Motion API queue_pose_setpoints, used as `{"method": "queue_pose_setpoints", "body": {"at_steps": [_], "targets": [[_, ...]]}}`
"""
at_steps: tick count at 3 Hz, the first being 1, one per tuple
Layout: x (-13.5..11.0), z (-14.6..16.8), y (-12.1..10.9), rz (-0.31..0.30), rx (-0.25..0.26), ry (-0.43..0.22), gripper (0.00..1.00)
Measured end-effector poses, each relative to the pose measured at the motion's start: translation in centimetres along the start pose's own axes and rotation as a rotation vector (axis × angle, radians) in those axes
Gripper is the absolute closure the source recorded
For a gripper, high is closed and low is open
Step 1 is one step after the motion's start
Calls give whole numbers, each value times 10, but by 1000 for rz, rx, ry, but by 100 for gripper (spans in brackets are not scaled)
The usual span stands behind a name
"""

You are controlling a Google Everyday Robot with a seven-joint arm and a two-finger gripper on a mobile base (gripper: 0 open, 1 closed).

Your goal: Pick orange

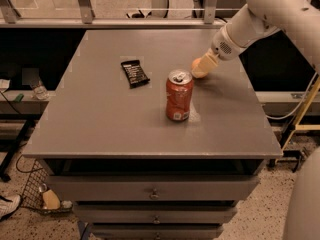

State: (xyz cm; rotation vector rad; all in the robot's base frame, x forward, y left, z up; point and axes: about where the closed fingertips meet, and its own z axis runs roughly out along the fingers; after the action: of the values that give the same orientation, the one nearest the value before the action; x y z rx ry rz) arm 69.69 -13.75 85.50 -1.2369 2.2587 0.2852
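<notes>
The orange [195, 65] lies on the grey table [100, 119], right of the middle and just behind the red-orange soda can [179, 96]. Only its left edge shows, because my gripper [202, 69] is right at it and covers most of it. The white arm reaches down to it from the upper right. I cannot tell whether the gripper touches the orange or only stands over it.
A black snack packet [135, 73] lies flat to the left of the can. The soda can stands upright close to the gripper's left front. Drawers sit under the table top. A railing runs behind the table's far edge.
</notes>
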Motion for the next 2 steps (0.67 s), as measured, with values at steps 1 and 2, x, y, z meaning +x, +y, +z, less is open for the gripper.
{"method": "queue_pose_setpoints", "body": {"at_steps": [1,2], "targets": [[-14,-22,5,-38,-4,-72,95],[-25,-58,4,-73,7,-189,100]]}}
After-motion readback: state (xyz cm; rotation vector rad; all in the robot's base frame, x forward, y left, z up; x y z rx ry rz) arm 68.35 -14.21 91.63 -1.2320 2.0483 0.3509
